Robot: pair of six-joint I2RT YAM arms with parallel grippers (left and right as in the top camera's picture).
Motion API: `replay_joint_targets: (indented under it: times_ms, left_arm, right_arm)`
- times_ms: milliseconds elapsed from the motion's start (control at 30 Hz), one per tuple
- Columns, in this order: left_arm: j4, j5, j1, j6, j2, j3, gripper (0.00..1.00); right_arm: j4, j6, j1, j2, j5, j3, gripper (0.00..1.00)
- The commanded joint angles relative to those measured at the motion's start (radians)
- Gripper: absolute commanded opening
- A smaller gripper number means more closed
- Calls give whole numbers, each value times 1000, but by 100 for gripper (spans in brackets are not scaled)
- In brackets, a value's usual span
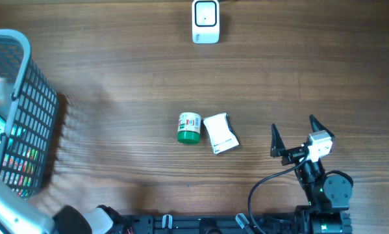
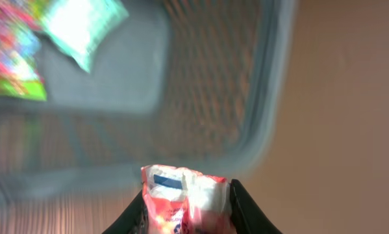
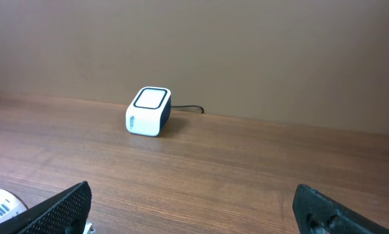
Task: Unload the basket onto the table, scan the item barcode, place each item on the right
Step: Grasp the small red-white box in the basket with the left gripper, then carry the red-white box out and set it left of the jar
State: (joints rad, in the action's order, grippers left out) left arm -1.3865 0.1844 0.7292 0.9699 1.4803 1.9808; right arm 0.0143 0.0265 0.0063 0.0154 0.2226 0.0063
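The left claw [image 2: 191, 207] is closed on a red and white packet [image 2: 176, 190], which is pinched between its two dark fingers [image 2: 245, 203] and has a blue mark on its upper part. This packet is held near the grey basket [image 2: 262, 123], at the left side of the table [image 1: 116, 78]. The basket's rim is seen just behind it. This view is blurred, so it cannot be told if the packet is over the inside or over the rim. Inside the basket some coloured packs [image 2: 77, 26] are seen.

The right claw [image 1: 293, 125] is kept wide open near the front right of the table, and nothing is between its fingers [image 3: 67, 201].

Near the middle of the table a jar [image 1: 189, 128] with a green lid is laid on its side. A white pouch [image 1: 220, 133] is lying just beside it, on the side of the right claw.

At the far edge the white scanner [image 1: 206, 21] is placed, well apart from both, and its dark cable [image 3: 191, 109] runs away behind it.
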Motion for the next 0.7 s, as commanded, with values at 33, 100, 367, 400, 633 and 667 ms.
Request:
replay_joint_targets:
  times_ms: [33,100,367,400,633,667]
  left_arm:
    - [-72,16,-269,-50,-8,15,24]
    - [-104,-89,-401,-50,5,15,22]
    - [-193,-444,-851,71,132,-82,21]
    - [-185,-446,-874,90,146,-113,21]
    - [90,-339,-996,192,218,-502,21]
    - [157,-302,-1008,199,222,-567,21]
  right_arm:
    - [2,-7,6,-4,-18,-1,100]
    - [2,-6,6,-4,-18,-1,100]
    - [3,-6,6,-4,-18,-1,100]
    - [2,-6,6,-4,-18,-1,100]
    - [2,-6,6,-4,-18,-1,100]
    - [2,-7,6,-4,-18,-1,100]
